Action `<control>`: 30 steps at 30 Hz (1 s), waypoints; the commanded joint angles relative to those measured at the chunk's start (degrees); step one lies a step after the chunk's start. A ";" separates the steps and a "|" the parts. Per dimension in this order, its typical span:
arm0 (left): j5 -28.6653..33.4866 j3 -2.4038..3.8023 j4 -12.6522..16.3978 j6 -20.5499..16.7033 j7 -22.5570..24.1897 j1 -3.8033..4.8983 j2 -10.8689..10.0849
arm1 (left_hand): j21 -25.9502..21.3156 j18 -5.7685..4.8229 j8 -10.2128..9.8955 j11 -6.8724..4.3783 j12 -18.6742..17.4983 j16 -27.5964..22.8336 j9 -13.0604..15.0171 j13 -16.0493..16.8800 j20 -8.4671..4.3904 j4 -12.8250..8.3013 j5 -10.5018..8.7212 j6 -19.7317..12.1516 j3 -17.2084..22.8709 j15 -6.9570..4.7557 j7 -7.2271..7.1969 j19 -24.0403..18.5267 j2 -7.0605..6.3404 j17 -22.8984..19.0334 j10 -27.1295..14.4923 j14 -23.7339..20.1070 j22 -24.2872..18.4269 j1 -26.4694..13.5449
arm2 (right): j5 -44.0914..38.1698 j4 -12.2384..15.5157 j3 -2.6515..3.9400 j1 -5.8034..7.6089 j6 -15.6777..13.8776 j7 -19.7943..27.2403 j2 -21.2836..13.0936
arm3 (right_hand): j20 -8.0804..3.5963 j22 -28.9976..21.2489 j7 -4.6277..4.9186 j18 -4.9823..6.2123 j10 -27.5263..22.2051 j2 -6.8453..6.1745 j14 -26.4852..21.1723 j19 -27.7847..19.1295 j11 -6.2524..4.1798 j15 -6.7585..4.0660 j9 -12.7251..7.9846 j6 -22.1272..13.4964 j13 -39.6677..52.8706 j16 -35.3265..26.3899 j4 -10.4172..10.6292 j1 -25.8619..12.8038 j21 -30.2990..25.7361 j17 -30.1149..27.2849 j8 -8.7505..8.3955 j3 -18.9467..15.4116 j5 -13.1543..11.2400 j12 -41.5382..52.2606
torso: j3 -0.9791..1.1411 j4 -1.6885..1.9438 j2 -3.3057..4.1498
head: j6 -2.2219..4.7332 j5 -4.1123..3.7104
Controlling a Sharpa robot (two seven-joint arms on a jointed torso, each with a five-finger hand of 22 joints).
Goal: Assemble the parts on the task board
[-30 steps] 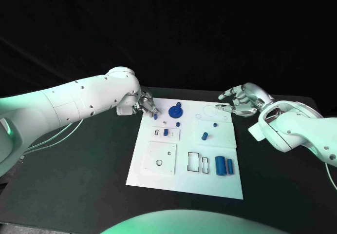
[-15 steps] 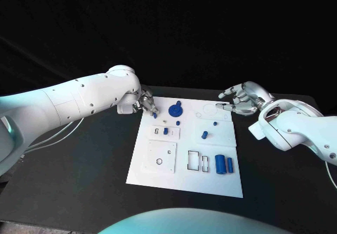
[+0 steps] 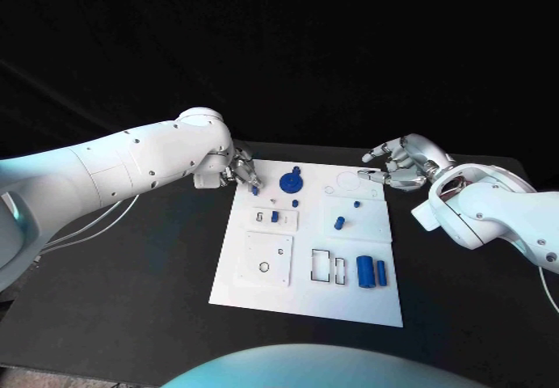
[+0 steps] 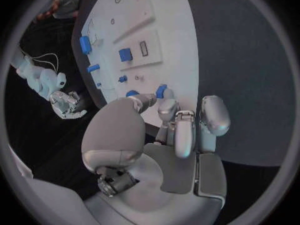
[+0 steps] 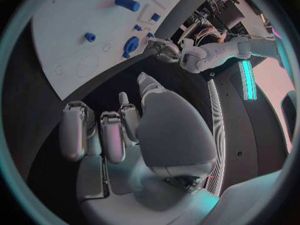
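Board of white plastic [image 3: 305,287] lies mid-table on the black tabletop [image 3: 140,267]. At its 11 o'clock corner the silver left hand [image 3: 241,171] pinches a small blue peg [image 4: 162,91] between thumb and fingertip, just above the board's edge. A blue round knob part [image 3: 290,184] sits at 12 o'clock; two blue cylinders [image 3: 371,273] lie at 4 o'clock. At 2 o'clock the silver right hand [image 3: 400,164] hovers off the board, fingers loosely curled, holding nothing.

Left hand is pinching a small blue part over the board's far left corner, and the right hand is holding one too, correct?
Not quite. The left hand does pinch a small blue part at the task board's far left corner, but the right wrist view shows the right hand holding nothing.
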 commanded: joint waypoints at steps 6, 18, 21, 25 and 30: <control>2.34 0.00 0.39 -0.35 0.28 -0.05 -0.06 | -0.09 0.38 1.35 -0.08 -0.60 0.21 0.98 -0.59 0.09 -7.35 -0.14 -0.82 10.96 0.07 0.15 -0.16 0.15 14.86 -0.10 5.87 0.45 5.34 | -0.19 -0.03 0.01 -0.03 0.48 0.36 0.09 | -0.07 4.86 -0.31 0.96 -0.14 0.16 4.24 -0.15 0.00 -0.04 -0.10 -0.04 2.74 -0.39 0.14 -0.38 -0.26 7.82 0.25 0.06 0.27 -0.08 | -0.02 0.06 0.00 | -0.09 0.02; 4.45 0.26 4.13 -3.70 0.56 -0.06 -2.48 | 0.53 0.22 2.35 -0.14 -0.24 0.36 1.61 -0.23 0.12 -9.50 -0.05 -0.41 15.09 0.00 0.11 0.44 -0.78 15.09 0.61 5.96 1.52 3.97 | -0.19 -0.06 0.01 -0.03 0.41 0.40 0.05 | -0.08 4.84 -0.32 0.97 -0.10 0.23 4.23 -0.16 0.00 -0.04 -0.10 -0.03 2.78 -0.41 0.19 -0.52 -0.29 7.77 0.30 0.06 0.31 -0.04 | -0.01 0.07 -0.06 | -0.07 0.19; 5.10 0.35 6.10 -4.64 0.64 -0.06 -3.74 | 0.63 0.18 2.43 -0.17 -0.15 0.36 1.66 -0.11 0.10 -9.64 -0.04 -0.34 15.37 -0.02 0.08 0.55 -0.88 15.09 0.75 5.96 1.70 3.83 | -0.19 -0.04 0.01 -0.03 0.40 0.39 -0.01 | -0.08 4.84 -0.32 0.97 -0.10 0.23 4.23 -0.16 0.00 -0.04 -0.10 -0.03 2.78 -0.41 0.19 -0.52 -0.29 7.77 0.30 0.06 0.31 -0.04 | 0.03 0.10 -0.09 | -0.05 0.27; 5.49 0.40 8.86 -5.86 0.71 -0.06 -5.52 | 0.74 0.16 2.55 -0.22 -0.08 0.36 1.72 -0.05 0.07 -9.86 0.03 -0.23 15.79 -0.07 0.04 0.67 -1.04 15.09 0.91 5.96 1.88 3.63 | -0.19 -0.03 0.01 -0.03 0.39 0.39 -0.06 | -0.08 4.80 -0.32 0.98 -0.15 0.27 4.21 -0.19 -0.01 -0.04 -0.11 -0.03 2.71 -0.43 0.21 -0.61 -0.35 7.72 0.33 0.05 0.32 -0.11 | 0.09 0.10 -0.19 | -0.07 0.36; 5.41 0.43 13.09 -7.84 0.93 -0.13 -8.19 | 1.10 0.05 2.84 -0.37 0.14 0.36 1.86 0.24 -0.06 -10.67 0.16 0.09 17.36 -0.22 -0.09 1.07 -1.67 15.09 1.36 5.96 2.49 3.13 | -0.19 -0.03 0.01 -0.03 0.35 0.38 -0.16 | -0.09 4.77 -0.32 0.99 -0.14 0.58 4.23 -0.18 -0.01 -0.05 -0.14 -0.07 2.69 -0.43 0.27 -1.19 -0.42 7.76 0.46 0.04 0.46 -0.12 | -0.02 0.04 -0.11 | 0.05 0.42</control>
